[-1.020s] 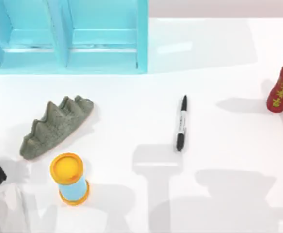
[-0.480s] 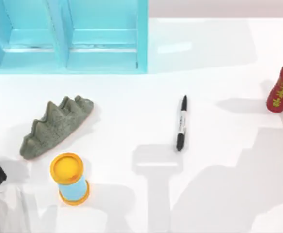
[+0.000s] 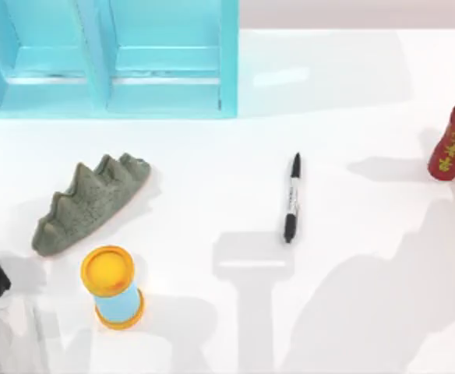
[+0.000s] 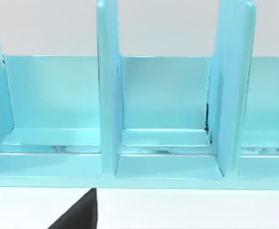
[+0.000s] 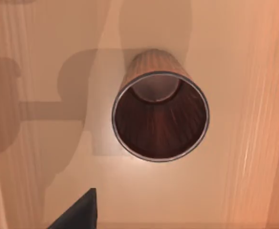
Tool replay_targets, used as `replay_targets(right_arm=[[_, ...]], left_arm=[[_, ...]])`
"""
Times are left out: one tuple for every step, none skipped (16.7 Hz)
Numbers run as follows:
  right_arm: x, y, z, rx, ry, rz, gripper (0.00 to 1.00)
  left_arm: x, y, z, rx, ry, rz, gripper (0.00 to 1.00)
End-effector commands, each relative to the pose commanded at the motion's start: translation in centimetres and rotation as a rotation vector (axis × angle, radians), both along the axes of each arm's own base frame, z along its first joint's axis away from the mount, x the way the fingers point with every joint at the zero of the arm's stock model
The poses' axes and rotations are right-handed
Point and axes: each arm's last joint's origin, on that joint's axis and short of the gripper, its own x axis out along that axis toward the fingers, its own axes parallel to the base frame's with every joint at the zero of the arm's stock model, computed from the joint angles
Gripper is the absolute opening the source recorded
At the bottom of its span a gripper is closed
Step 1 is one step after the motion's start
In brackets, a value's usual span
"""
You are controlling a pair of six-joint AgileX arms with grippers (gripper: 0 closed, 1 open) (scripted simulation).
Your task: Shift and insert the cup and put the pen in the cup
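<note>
The pen (image 3: 291,198) lies flat on the white surface (image 3: 212,195) a little right of the top view's centre, its length running almost straight up and down the frame, the narrow tip toward the top and the thicker black end toward the bottom; nothing touches it, so the pen step looks not yet begun. The white band along its barrel carries some dark print, too small to read. The cup (image 5: 159,117), a copper-brown tumbler, stands upright in the middle of the right wrist view, seen straight down its dark ribbed inside to the pale bottom; it is empty, and nothing there is seen gripping it, so shifting and placing it also appears still to do. A dark wedge at the lower left of that view may be part of the right hand, but whether the fingers are spread or pressed together cannot be told; the same holds for the left hand. In the top view, a red bottle (image 3: 453,149) at the right edge bears yellow characters, not legible. A yellow-lidded blue container (image 3: 113,286) stands lower left, a grey-green spiked object (image 3: 87,204) lies above it, and a turquoise shelf (image 3: 111,58) fills the upper left.
</note>
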Motion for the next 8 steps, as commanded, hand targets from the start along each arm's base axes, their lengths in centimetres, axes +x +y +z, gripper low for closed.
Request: replay_targets(right_arm=[[0.0,-0.1,-0.4,0.002,0.003,-0.002,1.0],[0.1,-0.1,-1.2,0.004,0.007,-0.003,1.0],[0.1,-0.2,-2.1,0.005,0.008,-0.004,1.0],[0.2,-0.2,-3.2,0.004,0.006,-0.004,1.0],[0.3,-0.2,-4.3,0.001,0.001,-0.003,1.0],[0.3,-0.3,-5.6,-0.002,-0.005,-0.003,1.0],[0.3,-0.3,-6.8,-0.005,-0.009,-0.003,1.0],[0.2,-0.3,-8.0,-0.004,-0.009,-0.003,1.0]], left_arm=[[0.0,0.0,0.0,0.0,0.0,0.0,1.0],[0.0,0.0,0.0,0.0,0.0,0.0,1.0],[0.0,0.0,0.0,0.0,0.0,0.0,1.0],[0.0,0.0,0.0,0.0,0.0,0.0,1.0],[0.0,0.0,0.0,0.0,0.0,0.0,1.0],[0.0,0.0,0.0,0.0,0.0,0.0,1.0],[0.0,0.0,0.0,0.0,0.0,0.0,1.0],[0.0,0.0,0.0,0.0,0.0,0.0,1.0]])
